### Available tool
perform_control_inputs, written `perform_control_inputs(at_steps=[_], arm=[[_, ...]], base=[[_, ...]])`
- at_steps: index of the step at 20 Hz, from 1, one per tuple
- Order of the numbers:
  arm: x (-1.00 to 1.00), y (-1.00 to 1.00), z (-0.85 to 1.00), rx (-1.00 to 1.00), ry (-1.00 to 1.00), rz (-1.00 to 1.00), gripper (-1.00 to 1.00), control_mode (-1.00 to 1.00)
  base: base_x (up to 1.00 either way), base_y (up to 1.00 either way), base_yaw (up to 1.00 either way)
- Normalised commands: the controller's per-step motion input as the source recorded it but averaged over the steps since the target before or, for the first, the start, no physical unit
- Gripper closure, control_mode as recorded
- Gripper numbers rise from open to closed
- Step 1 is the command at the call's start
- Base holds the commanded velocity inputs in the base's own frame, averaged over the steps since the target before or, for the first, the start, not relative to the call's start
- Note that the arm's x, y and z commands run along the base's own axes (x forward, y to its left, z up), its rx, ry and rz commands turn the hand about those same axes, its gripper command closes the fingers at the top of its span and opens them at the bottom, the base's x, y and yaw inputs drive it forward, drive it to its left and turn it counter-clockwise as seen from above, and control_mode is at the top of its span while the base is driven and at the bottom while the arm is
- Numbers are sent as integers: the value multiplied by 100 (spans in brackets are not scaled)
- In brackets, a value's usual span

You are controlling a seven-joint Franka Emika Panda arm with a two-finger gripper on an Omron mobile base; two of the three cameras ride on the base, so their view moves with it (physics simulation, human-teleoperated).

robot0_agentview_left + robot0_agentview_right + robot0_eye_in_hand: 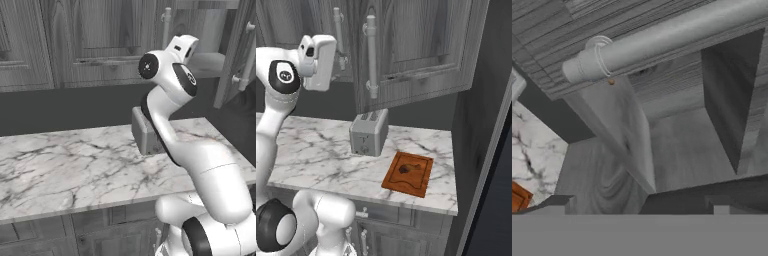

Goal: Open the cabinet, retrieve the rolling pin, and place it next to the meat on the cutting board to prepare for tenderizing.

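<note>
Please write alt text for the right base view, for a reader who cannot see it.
A white robot arm reaches up toward an open grey wooden cabinet with long bar handles above a marble counter. On the counter stand a metal toaster and, to its right, an orange-brown cutting board carrying a small dark piece of meat.

Glossy white arm [210,170] of rounded, tubular links. Dark circular joint caps; a boxy white hand [320,61].
</note>
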Motion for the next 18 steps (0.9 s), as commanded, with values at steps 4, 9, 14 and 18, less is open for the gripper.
perform_control_inputs(at_steps=[4,9,14,18], arm=[[38,-39,-4,0,3,-5,-100,-100],[32,-47,-1,0,3,-6,-100,-100],[29,-47,-1,0,4,-4,-100,-100],[13,-50,-1,0,3,-3,-100,-100]], base=[[0,0,0],[0,0,0],[0,0,0],[0,0,0]])
